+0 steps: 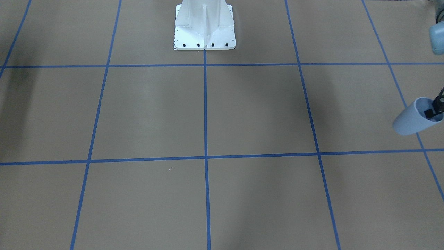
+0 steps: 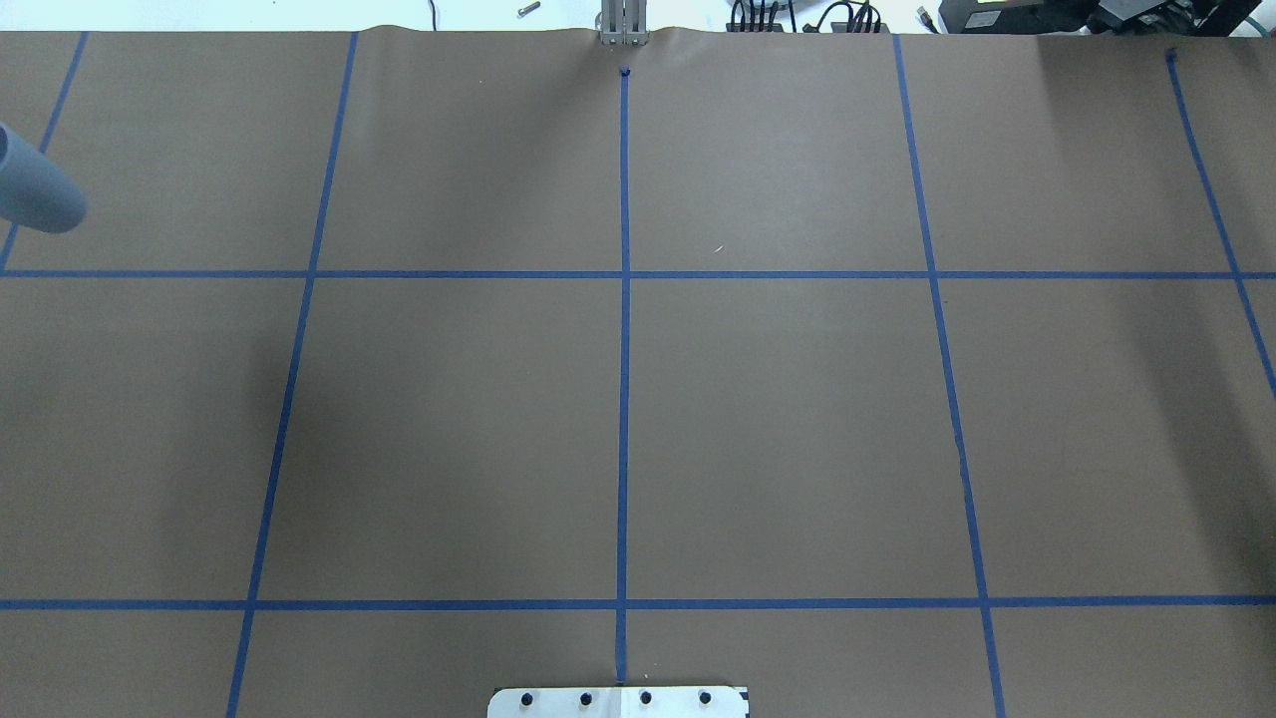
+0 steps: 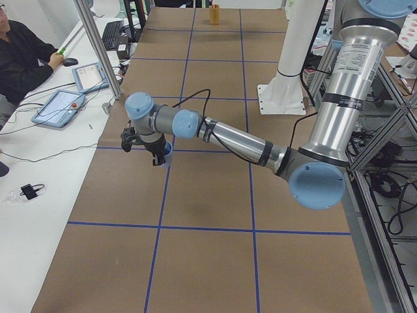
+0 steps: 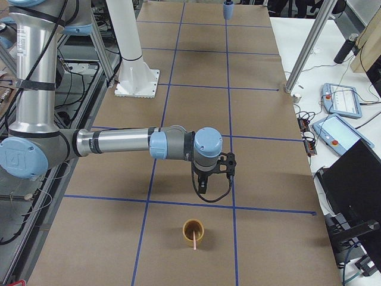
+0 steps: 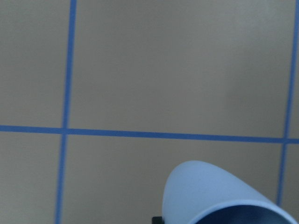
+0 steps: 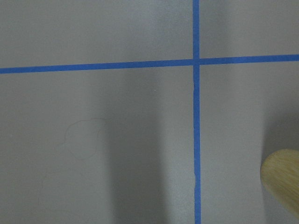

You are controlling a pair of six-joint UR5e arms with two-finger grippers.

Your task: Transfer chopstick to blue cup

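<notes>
Resting in tan cup (image 4: 188,237), chopstick (image 4: 194,240) looks thin, salmon-pink.

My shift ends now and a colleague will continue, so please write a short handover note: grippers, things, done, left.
Left gripper: shut on the blue cup, one finger inside its rim; the cup is tilted, at the left end of the table.
Right gripper: hangs over the table near the tan cup at the right end; open or shut cannot be told.
Chopstick: leans in the tan cup.
Done: blue cup gripped.
Left: pick the chopstick, put it into the blue cup.
</notes>
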